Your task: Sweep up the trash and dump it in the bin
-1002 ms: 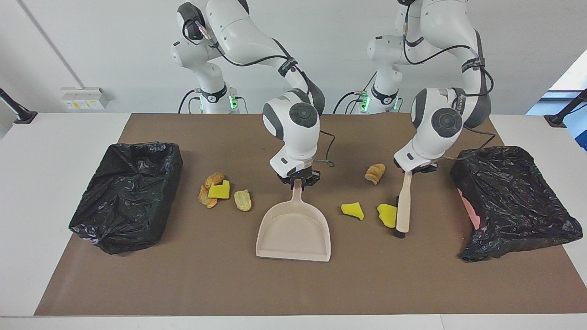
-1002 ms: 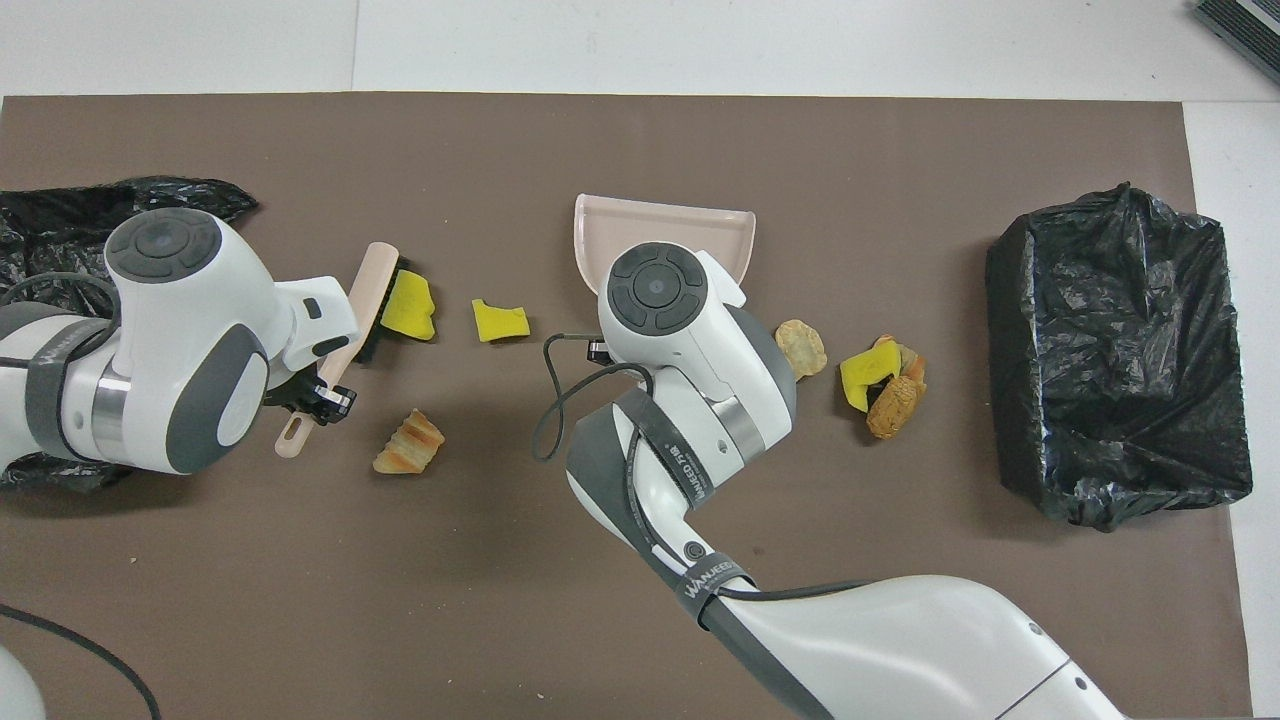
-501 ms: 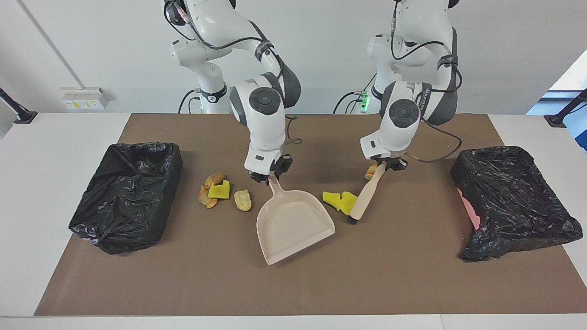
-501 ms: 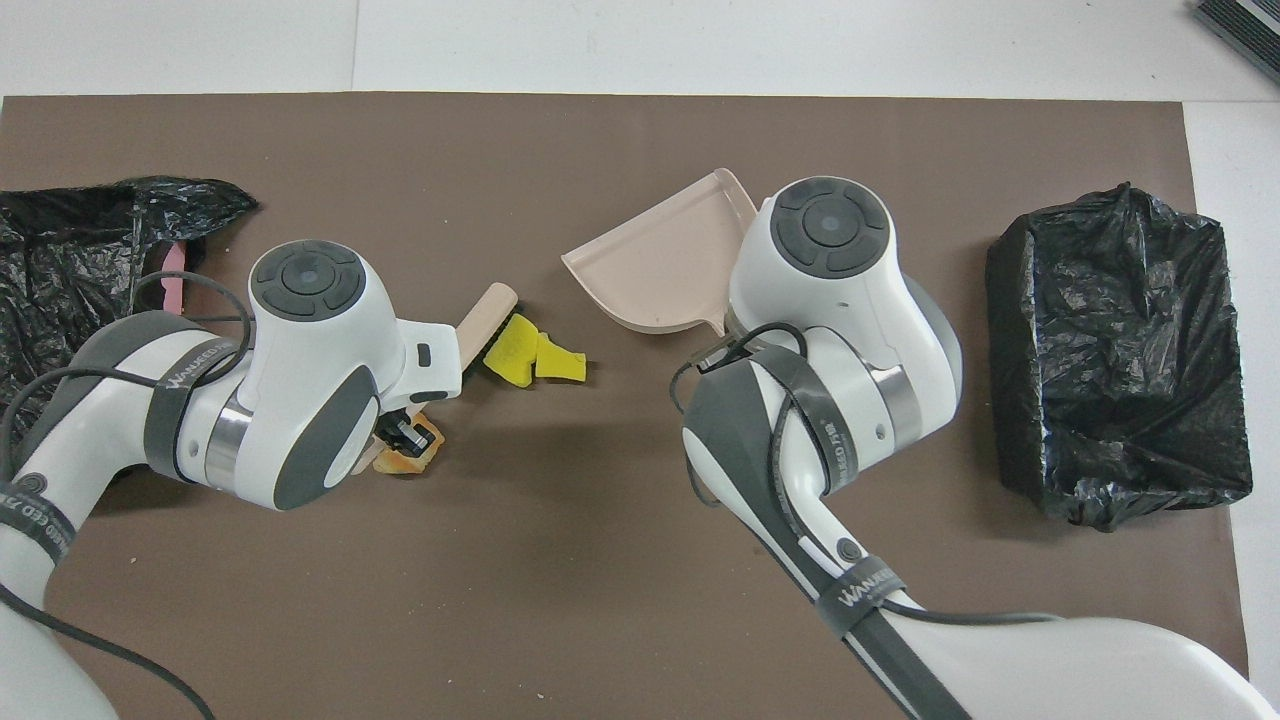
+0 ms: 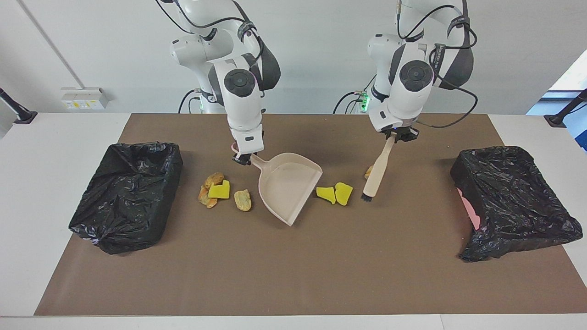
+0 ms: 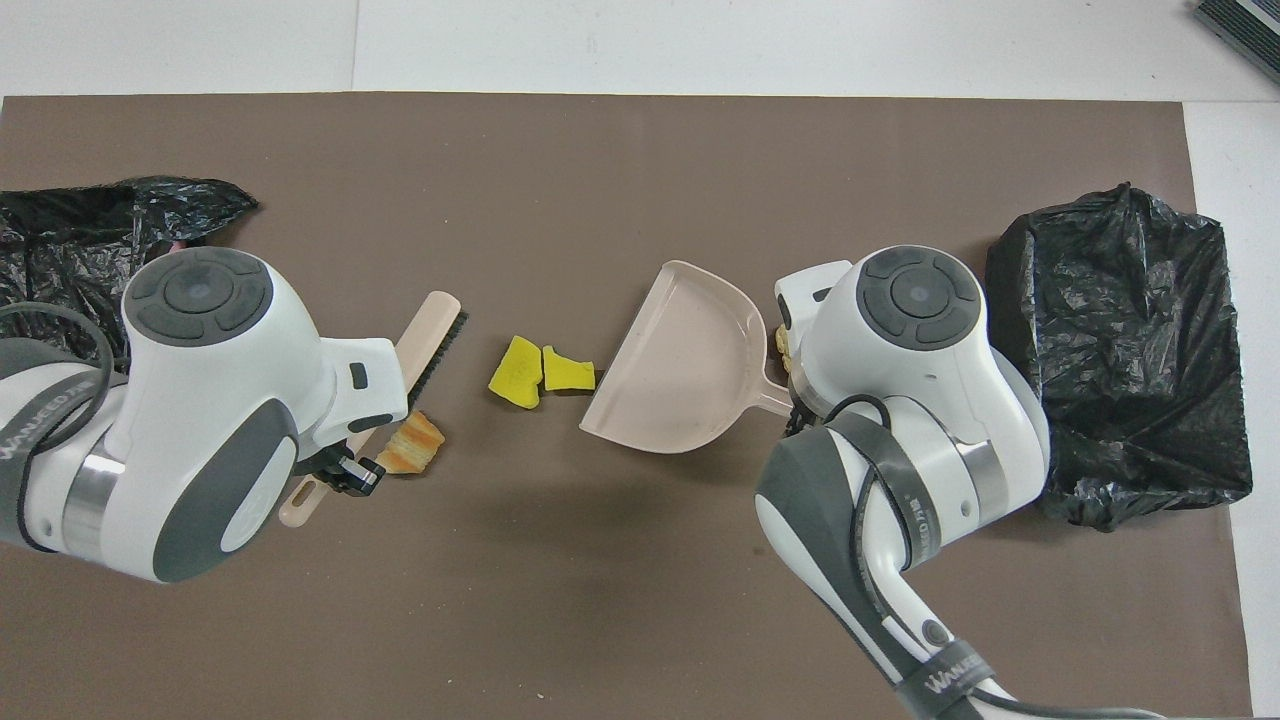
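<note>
Atop white table (image 5: 55, 151), brown mat (image 5: 293, 275), white wall (image 5: 114, 46)

White table (image 5: 55, 137) under brown mat (image 5: 293, 275): two black-lined bins (image 5: 126, 195) (image 5: 513, 201), scattered trash (image 5: 335, 193).

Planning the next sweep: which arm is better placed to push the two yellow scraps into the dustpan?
Left. The left gripper holds the brush beside the two yellow scraps, which lie at the dustpan mouth. The right gripper only steadies the dustpan by its handle.
</note>
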